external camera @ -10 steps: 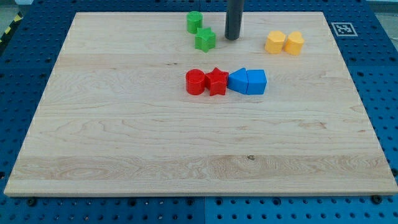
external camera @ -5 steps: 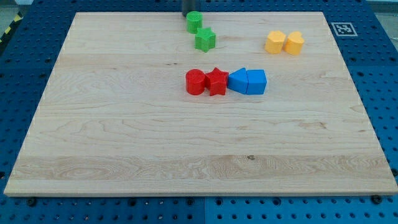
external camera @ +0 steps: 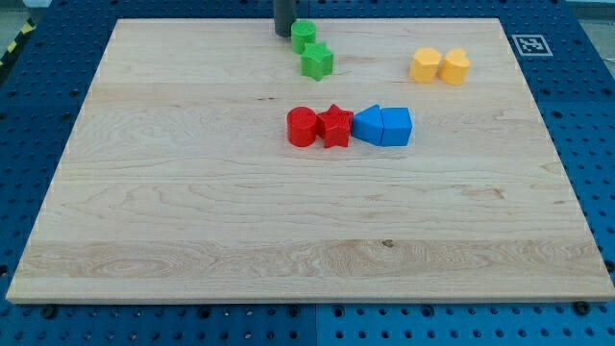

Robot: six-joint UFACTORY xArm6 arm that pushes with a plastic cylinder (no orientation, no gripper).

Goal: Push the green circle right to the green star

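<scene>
The green circle [external camera: 304, 35] sits near the board's top edge, just up and left of the green star [external camera: 317, 61]; the two nearly touch. My tip [external camera: 283, 34] is the lower end of the dark rod at the view's top. It stands right beside the green circle's left side, at about the same height in the view.
A red circle [external camera: 302, 126], red star [external camera: 334, 126] and two blue blocks [external camera: 381, 126] form a row mid-board. Two yellow blocks [external camera: 439, 66] lie at the upper right. The wooden board [external camera: 192, 211] rests on a blue pegboard table.
My tip moved from right of the green star, across the board's top, to the green circle's left side. The green circle shifted slightly right; the other blocks have not moved.
</scene>
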